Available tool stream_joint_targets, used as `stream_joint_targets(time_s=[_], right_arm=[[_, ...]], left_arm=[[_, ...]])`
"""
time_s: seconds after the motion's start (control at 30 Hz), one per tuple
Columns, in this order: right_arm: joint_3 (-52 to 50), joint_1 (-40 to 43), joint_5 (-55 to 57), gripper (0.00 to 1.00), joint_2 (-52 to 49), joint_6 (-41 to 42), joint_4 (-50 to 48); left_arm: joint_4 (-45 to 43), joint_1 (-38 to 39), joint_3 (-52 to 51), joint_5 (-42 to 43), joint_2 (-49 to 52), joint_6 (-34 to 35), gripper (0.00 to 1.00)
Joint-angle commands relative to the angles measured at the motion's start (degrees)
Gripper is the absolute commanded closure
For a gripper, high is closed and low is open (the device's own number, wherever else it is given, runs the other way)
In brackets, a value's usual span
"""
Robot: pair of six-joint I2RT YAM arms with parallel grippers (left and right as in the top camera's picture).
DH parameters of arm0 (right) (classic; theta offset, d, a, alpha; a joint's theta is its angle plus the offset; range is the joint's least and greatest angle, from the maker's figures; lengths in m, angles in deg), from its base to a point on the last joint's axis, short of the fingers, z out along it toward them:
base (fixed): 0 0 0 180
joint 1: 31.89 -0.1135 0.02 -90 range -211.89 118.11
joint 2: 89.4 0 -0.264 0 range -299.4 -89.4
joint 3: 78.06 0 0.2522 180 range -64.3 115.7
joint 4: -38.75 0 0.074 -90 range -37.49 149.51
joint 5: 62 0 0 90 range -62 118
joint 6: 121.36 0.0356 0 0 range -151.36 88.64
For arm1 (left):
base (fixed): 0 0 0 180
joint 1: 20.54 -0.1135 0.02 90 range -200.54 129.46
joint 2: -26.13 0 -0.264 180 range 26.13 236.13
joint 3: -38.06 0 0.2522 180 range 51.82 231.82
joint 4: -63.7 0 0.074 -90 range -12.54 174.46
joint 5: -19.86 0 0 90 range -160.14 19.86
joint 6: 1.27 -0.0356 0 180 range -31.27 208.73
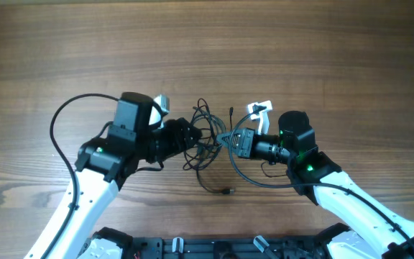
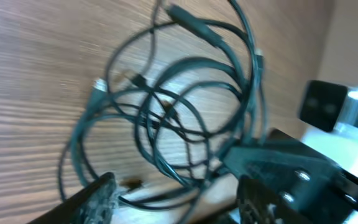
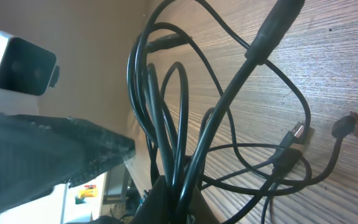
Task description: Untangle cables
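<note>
I ran the rig on what looked like a robotics lab bench: left arm (image 1: 95,183) and right arm (image 1: 347,201) rose from a black rail (image 1: 214,248) at a wood-grain table (image 1: 49,43).

Cables (image 1: 205,137): several thin black cords with small plugs at the ends, knotted into one loose tangle of overlapping loops, mid-table (image 1: 336,43). One free end trails toward the near edge. Another points toward the far side.
</note>
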Motion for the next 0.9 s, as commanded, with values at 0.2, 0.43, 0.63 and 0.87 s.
stream_joint_targets(time_s=[0.2,0.43,0.63,0.87], right_arm=[[-0.07,0.02,-5.75,0.96,-0.39,1.57,-4.76],[-0.07,0.02,-7.93,0.96,-0.39,1.29,-4.35],[-0.07,0.04,-6.05,0.95,-0.39,-2.21,-3.19],[-0.07,0.02,5.73,0.30,-0.39,-3.04,10.27]], left_arm=[[-2.78,4.79,0.85,-12.00,7.23,-0.74,0.43],[-8.72,5.38,0.87,-12.09,10.99,-0.74,0.90],[-7.43,1.55,0.87,-12.70,10.12,-0.72,0.96],[-3.23,-6.93,0.87,-9.20,5.79,-0.74,0.96]])
